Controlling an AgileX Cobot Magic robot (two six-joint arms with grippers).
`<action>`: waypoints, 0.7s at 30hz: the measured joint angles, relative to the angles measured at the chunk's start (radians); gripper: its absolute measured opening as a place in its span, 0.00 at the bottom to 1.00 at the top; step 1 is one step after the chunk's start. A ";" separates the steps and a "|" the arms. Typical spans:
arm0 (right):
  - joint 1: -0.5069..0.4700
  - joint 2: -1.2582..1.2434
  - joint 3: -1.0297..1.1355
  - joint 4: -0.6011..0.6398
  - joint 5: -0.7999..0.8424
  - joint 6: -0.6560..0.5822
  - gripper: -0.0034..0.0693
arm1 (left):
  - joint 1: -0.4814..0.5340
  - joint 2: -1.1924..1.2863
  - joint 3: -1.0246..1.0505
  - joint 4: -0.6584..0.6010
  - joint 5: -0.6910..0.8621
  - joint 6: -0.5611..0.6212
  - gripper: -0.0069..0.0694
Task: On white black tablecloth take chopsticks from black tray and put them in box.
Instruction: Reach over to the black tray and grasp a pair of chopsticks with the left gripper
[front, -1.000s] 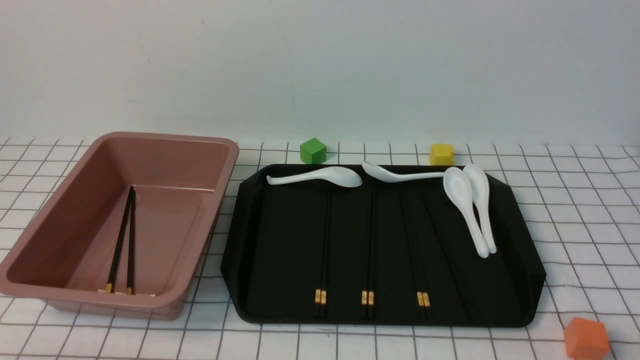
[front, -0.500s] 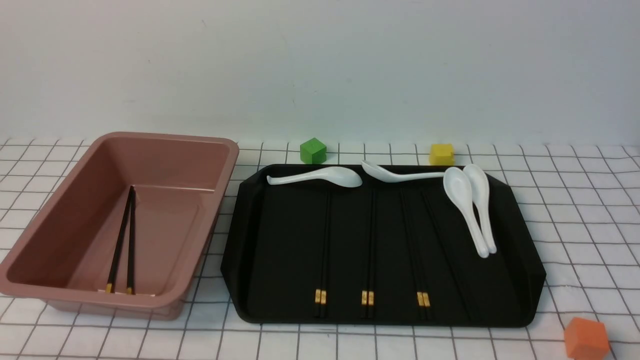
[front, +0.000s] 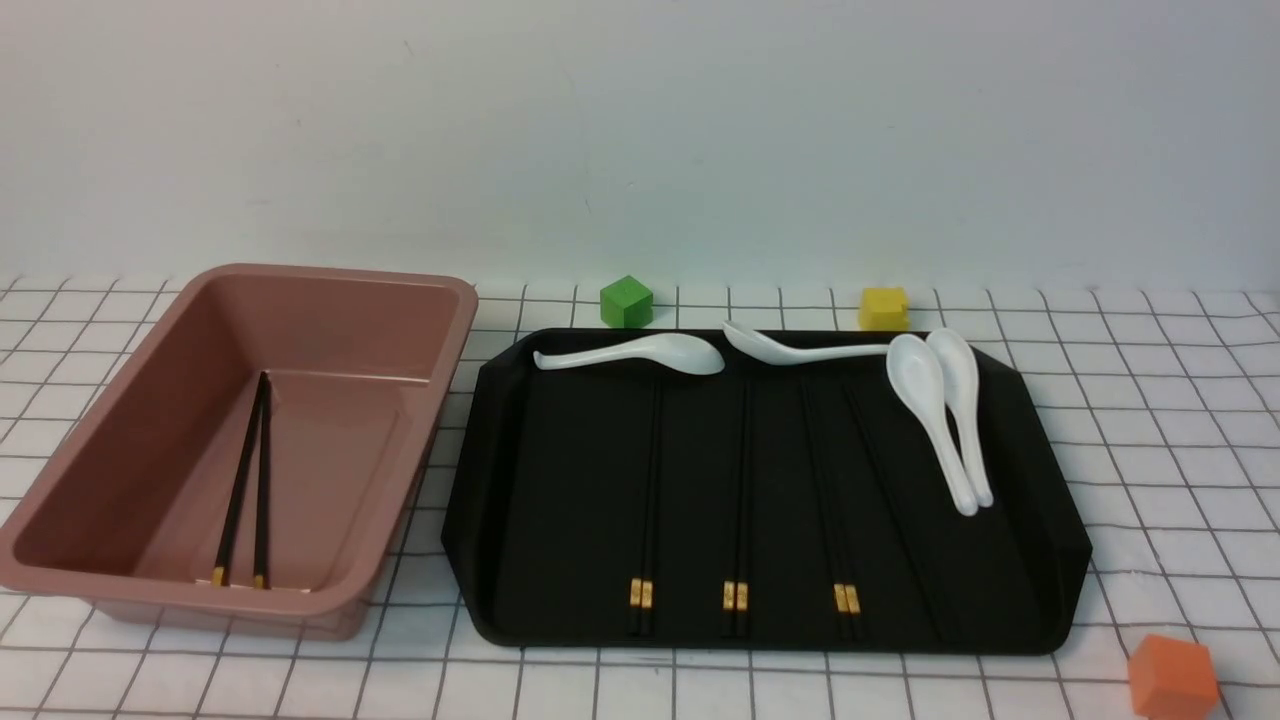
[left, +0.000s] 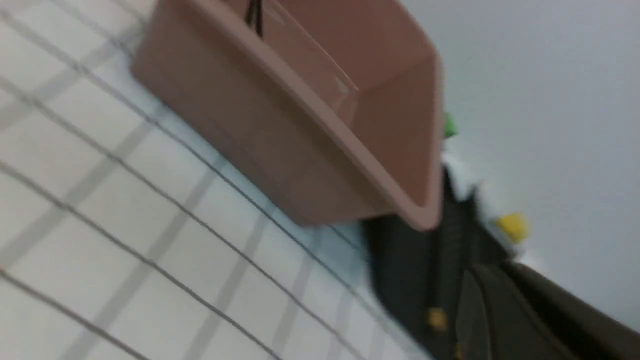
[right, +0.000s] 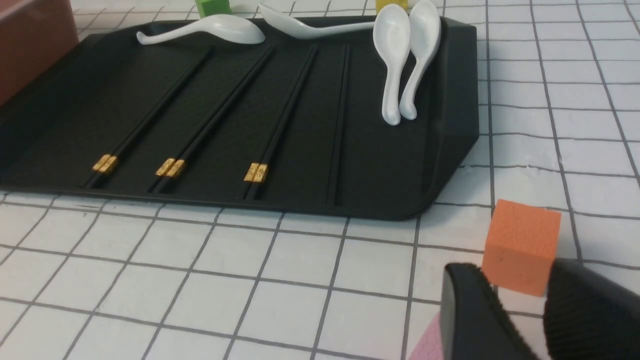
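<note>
The black tray (front: 560, 480) lies on the tablecloth (front: 1150, 420), right of the pinkish-brown box (front: 300, 285). One pair of chopsticks (front: 250, 480) lies inside the box. Several pairs lie lengthwise on the tray: three with gold bands (front: 648, 500) (front: 740, 500) (front: 830, 500) and one slanted pair (front: 895, 500). Neither gripper shows in the front view. My right gripper (right: 515, 282) is open and empty, low over the cloth by the tray's near right corner. My left gripper (left: 492, 280) is blurred; its dark fingers seem closed together, empty, beside the box (left: 310, 150).
Several white spoons (front: 940, 420) lie along the tray's far and right parts. A green cube (front: 626, 300) and a yellow cube (front: 883, 308) sit behind the tray. An orange cube (front: 1172, 676) sits at the near right, just beyond my right gripper (right: 520, 245).
</note>
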 joint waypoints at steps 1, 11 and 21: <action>0.000 0.000 0.000 0.000 0.000 0.000 0.38 | 0.000 0.000 0.000 -0.076 0.000 -0.060 0.13; 0.000 0.000 0.000 0.000 0.000 0.000 0.38 | 0.000 0.000 -0.045 -0.366 -0.089 -0.078 0.14; 0.000 0.000 0.000 0.000 0.000 0.000 0.38 | 0.000 0.435 -0.519 -0.138 0.495 0.257 0.07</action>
